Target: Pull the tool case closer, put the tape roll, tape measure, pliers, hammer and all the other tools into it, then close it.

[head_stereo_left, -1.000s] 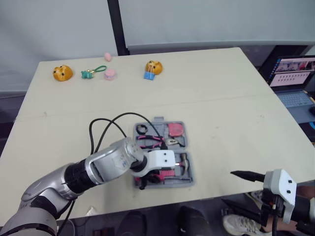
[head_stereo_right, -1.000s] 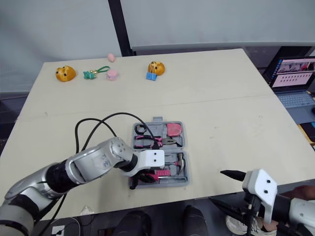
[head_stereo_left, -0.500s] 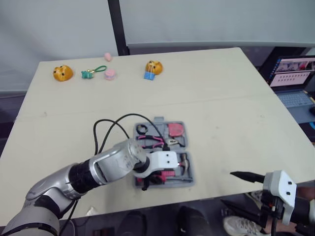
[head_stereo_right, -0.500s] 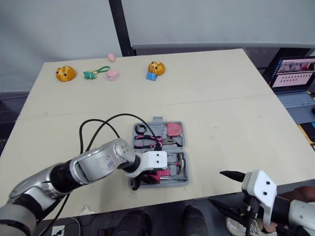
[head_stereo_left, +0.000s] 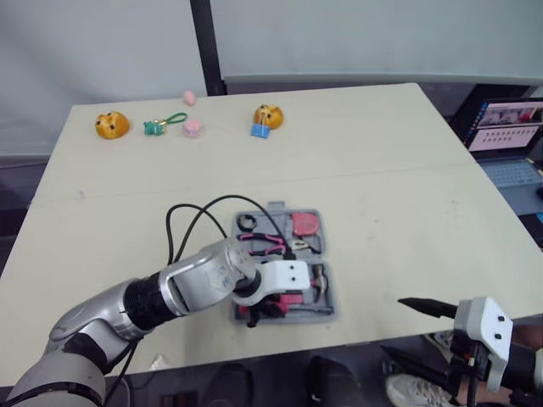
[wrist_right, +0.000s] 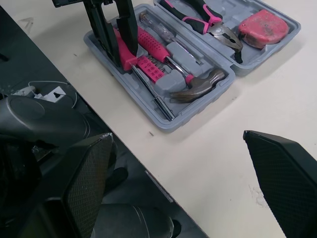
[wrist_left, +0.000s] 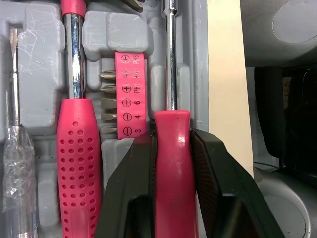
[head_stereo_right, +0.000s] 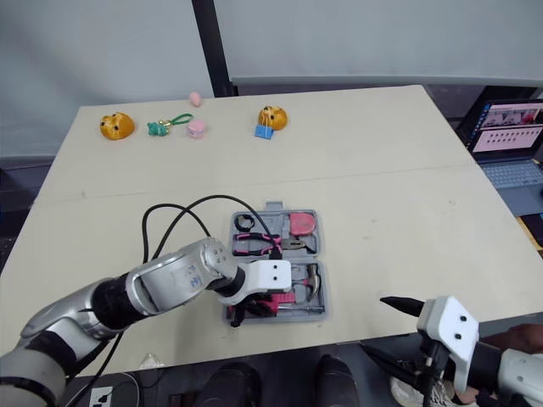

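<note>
Since a second ago the left forearm has slid slightly further across the table [head_stereo_left: 407, 186], while its gripper [wrist_left: 171, 143] stays at the near-left corner of the tool case [head_stereo_left: 329, 298]. Its fingers [wrist_left: 136, 168] are clamped on the pink handle of a screwdriver [wrist_left: 170, 119], whose steel shaft lies in the slot along the case's near edge.

The case lies open and flat near the front of the table, closer to the left arm. Its near half holds the hammer [wrist_right: 197, 84], with a dotted pink grip, just beside the held screwdriver. Between the two sits a pink bit holder [wrist_left: 130, 94]. On the hammer's other side lies a clear-handled screwdriver [wrist_left: 17, 148]. The far half holds the tape roll [head_stereo_left: 246, 222], the pliers [head_stereo_left: 265, 244] and the tape measure [head_stereo_left: 305, 225], each in its own recess.

A black cable [head_stereo_left: 199, 210] loops from the left arm over the table beside the case.

The right gripper [wrist_right: 177, 136] hangs off the table's near-right edge, well apart from the case, with its fingers spread wide and nothing between them.

Several small toys [head_stereo_left: 110, 125] lie along the far side of the table, and a laptop [head_stereo_left: 507, 136] stands off to the right.
</note>
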